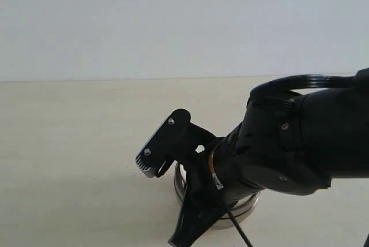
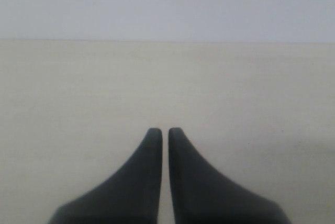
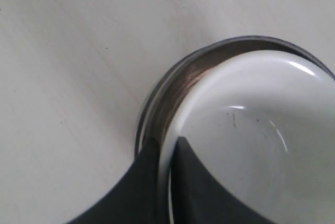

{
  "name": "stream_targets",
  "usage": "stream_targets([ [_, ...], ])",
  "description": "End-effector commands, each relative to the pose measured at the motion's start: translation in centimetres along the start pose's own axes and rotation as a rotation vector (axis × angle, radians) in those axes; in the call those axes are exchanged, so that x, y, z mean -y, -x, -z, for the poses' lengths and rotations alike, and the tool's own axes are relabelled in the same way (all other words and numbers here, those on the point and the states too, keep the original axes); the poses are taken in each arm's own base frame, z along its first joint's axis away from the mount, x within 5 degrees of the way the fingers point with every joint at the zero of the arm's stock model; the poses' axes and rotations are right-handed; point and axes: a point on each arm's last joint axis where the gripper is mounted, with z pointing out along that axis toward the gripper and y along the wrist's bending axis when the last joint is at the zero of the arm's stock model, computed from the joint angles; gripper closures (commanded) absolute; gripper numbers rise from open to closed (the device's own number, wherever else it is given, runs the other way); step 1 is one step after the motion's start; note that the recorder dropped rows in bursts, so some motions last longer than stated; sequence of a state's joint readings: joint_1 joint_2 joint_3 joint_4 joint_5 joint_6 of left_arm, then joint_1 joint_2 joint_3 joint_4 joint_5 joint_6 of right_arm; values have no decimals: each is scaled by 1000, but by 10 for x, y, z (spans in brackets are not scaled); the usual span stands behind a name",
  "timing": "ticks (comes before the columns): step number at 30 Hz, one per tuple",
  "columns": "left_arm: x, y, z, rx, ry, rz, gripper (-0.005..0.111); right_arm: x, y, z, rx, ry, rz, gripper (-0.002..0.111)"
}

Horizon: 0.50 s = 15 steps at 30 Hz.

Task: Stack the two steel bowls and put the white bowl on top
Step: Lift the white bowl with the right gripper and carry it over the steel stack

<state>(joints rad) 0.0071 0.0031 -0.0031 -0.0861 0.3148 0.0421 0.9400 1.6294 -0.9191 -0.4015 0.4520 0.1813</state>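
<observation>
The two steel bowls (image 1: 247, 205) sit nested at the table's front middle, largely covered by my right arm. In the right wrist view their shiny rims (image 3: 166, 92) curve around the white bowl (image 3: 251, 130), which rests inside them. My right gripper (image 3: 166, 141) is shut on the white bowl's rim, one finger inside the bowl and the other in the gap between the white and the steel. My left gripper (image 2: 165, 130) is shut with nothing in it, over bare table, and is out of the exterior view.
The pale wooden table (image 1: 75, 143) runs back to a plain white wall (image 1: 173, 22). My right arm's black body (image 1: 300, 143) fills the right side of the exterior view, with a cable (image 1: 239, 229) hanging over the bowls.
</observation>
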Motion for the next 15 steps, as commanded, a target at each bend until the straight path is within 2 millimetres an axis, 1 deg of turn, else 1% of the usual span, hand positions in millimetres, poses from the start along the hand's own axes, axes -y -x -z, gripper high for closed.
stream_targets([
  [1,0,0,0,7,-5,4,103,2,0,4,8,-6,-2,108],
  [15,0,0,0,7,-5,4,103,2,1,3,12,-9,16,108],
])
